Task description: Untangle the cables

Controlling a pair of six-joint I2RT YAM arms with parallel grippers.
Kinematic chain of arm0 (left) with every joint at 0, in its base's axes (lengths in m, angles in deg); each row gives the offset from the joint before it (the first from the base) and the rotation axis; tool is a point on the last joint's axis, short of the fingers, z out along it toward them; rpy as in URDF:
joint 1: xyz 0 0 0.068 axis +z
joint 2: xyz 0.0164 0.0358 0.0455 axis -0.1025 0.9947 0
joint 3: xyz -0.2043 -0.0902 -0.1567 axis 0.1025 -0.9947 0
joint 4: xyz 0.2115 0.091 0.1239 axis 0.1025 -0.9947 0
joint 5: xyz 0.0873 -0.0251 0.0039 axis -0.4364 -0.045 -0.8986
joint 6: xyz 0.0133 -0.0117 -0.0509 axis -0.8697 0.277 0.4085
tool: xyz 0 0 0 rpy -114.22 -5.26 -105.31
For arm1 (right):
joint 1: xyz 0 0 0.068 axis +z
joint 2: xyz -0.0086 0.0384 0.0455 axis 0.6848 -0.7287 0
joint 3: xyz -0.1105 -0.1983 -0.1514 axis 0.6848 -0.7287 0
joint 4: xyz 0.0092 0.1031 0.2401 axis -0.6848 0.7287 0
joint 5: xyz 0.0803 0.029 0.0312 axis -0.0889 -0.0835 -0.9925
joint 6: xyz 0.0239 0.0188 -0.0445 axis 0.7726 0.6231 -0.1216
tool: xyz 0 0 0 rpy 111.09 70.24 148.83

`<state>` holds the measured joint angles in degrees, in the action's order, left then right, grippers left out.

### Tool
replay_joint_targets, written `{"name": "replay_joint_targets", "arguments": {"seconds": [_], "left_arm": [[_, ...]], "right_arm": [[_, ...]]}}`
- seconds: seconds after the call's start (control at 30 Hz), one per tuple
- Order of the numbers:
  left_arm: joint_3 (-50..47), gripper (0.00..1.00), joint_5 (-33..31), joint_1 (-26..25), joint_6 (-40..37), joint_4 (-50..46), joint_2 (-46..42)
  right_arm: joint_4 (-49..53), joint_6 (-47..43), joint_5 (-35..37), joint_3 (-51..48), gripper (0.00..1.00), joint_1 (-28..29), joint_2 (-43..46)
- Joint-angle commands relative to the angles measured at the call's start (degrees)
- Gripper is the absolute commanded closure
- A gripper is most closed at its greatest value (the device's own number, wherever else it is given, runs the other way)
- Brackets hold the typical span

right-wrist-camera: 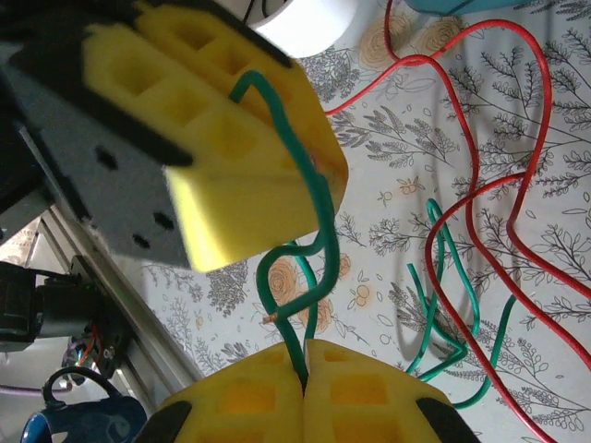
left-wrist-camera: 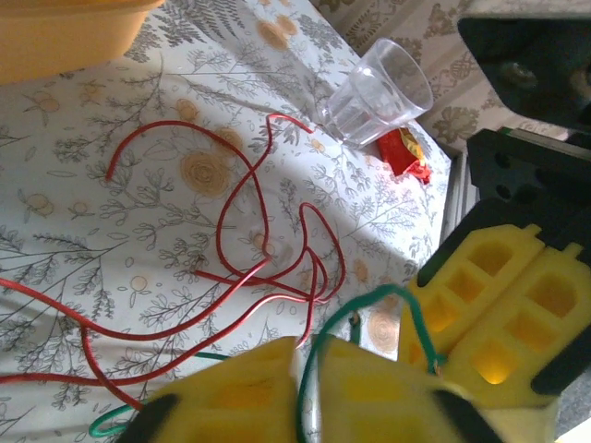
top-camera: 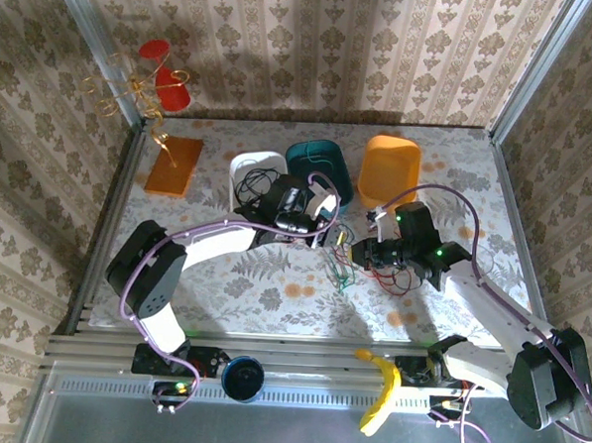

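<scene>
Both grippers hold the same green cable [right-wrist-camera: 319, 198] a short way above the table. My left gripper [left-wrist-camera: 309, 360] is shut on it, the wire running up between its yellow fingers. My right gripper [right-wrist-camera: 305, 355] is shut on the green cable's other stretch, near its bare copper end. From above, the left gripper [top-camera: 327, 231] and right gripper [top-camera: 362, 253] almost meet at mid-table. More green cable [top-camera: 341, 273] loops below them. The red cable [left-wrist-camera: 249, 185] sprawls in loose loops on the cloth, also red cable [right-wrist-camera: 517, 185]. A black cable [top-camera: 256, 187] lies coiled in the white bowl [top-camera: 241, 164].
A teal bowl [top-camera: 319, 161] and an orange tub [top-camera: 390, 167] stand at the back. An orange board [top-camera: 173, 165] lies at the back left. A clear glass [left-wrist-camera: 379, 92] and a red packet [left-wrist-camera: 406, 152] sit near the table's edge. A banana [top-camera: 381, 390] and a blue mug [top-camera: 241, 377] rest on the front rail.
</scene>
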<state>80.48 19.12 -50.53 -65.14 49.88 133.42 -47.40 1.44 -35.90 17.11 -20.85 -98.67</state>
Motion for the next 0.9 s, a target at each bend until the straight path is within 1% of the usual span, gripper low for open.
{"name": "replay_joint_targets", "arguments": {"seconds": [0.0, 0.03, 0.2, 0.37, 0.47, 0.53, 0.63, 0.7, 0.87], "left_arm": [[1.45, 1.00, -3.29, -0.35, -0.16, -0.90, -0.03], [1.37, 1.00, -5.42, -0.27, -0.05, -0.46, -0.36], [1.09, 1.00, -8.16, 1.15, 3.39, 4.84, -2.19], [-0.42, 1.00, -12.57, 4.94, 8.55, 11.00, -4.79], [-1.51, 1.00, -12.83, 7.46, 11.38, 14.60, -6.24], [-2.05, 1.00, -12.65, 8.60, 11.79, 15.10, -7.45], [-2.41, 1.00, -11.93, 9.31, 10.59, 13.65, -9.04], [-2.58, 1.00, -11.67, 9.31, 9.44, 11.70, -9.64], [-4.58, 1.00, -11.07, 9.31, 10.19, 12.27, -10.43]], "right_arm": [[-0.65, -1.24, 0.38, 0.18, 1.00, 0.23, 0.89], [-0.38, -1.34, 0.54, 0.27, 1.00, 0.29, 0.71], [2.10, -2.89, 1.33, 1.35, 1.00, 1.29, -1.27], [4.26, -4.14, 3.32, 2.29, 1.00, 2.94, -2.67], [4.15, -3.02, 6.17, 1.73, 1.00, 2.56, -1.86], [3.99, -1.22, 9.39, 1.03, 1.00, 1.38, -1.13], [3.01, 2.27, 12.33, -0.68, 1.00, -2.14, 0.06], [2.39, 4.65, 13.27, -1.68, 1.00, -4.39, 0.89], [0.28, 10.20, 15.28, -3.38, 1.00, -8.64, 3.02]]}}
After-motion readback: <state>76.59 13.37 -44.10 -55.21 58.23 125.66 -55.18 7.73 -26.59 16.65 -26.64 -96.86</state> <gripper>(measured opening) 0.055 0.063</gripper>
